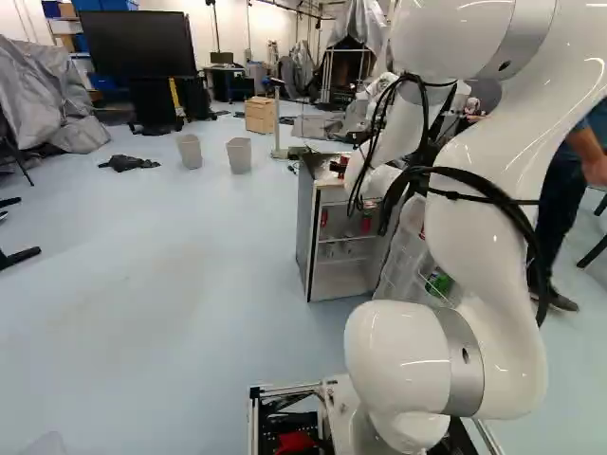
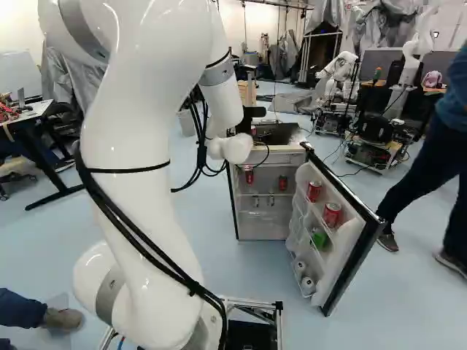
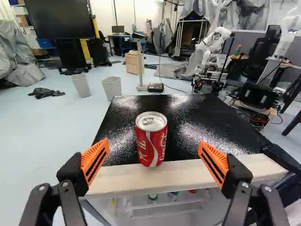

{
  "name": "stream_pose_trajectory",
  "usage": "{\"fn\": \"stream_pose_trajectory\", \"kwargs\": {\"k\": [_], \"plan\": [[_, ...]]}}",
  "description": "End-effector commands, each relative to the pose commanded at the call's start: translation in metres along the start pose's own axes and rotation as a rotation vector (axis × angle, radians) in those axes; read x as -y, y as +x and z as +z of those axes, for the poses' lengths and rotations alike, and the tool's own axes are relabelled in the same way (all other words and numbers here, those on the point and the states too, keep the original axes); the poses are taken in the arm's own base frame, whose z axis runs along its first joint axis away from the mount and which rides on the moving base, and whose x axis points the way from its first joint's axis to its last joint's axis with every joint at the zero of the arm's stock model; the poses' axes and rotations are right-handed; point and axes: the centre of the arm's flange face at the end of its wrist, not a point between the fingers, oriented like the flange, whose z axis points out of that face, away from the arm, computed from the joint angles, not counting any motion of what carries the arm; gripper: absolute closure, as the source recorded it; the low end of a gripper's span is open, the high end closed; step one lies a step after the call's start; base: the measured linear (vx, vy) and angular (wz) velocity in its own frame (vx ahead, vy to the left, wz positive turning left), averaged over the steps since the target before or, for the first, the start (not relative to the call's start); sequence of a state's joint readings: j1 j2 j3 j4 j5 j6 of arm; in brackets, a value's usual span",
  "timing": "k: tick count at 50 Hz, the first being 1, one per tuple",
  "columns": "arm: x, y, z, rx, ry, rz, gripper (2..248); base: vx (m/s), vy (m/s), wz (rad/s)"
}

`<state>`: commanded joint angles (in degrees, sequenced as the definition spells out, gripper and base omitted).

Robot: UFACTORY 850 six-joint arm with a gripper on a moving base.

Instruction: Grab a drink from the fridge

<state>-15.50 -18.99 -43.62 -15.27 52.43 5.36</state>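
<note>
right base view: fridge [image 2: 263, 211] at one o'clock from the arm's lowest joint, its door [image 2: 353, 257] swung open at two. two red cans [image 2: 283, 182] on the upper shelf inside; two more red cans [image 2: 332, 214] in the door racks, a green item [image 2: 319, 238] beneath them, two pale round ends [image 2: 307, 283] in the lowest rack. arm rises from its joint, bends over, wrist out toward one o'clock near fridge-top height; gripper [image 2: 252, 113] aimed across the top.

wrist view: fingers spread wide, orange pads [image 3: 95, 160] well apart, nothing held. the drink can [image 3: 151, 139] stands upright at twelve o'clock, ahead of the gap, touching neither finger, by the near edge of the black fridge top [image 3: 188, 125]. can is red, white script and wavy band down the side, silver lid with pull tab, light glinting off it.
</note>
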Motion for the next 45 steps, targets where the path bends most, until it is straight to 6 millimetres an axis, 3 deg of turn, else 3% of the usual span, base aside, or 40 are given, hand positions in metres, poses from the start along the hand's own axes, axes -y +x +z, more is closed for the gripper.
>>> {"fn": "stream_pose_trajectory", "kwargs": {"k": [21,45], "plan": [[-0.022,0.016,-0.041,-0.031,-0.069,0.016,3,0.0,0.0,0.0],[-0.067,0.031,-0.078,-0.064,-0.305,0.155,3,0.0,0.0,0.0]]}}
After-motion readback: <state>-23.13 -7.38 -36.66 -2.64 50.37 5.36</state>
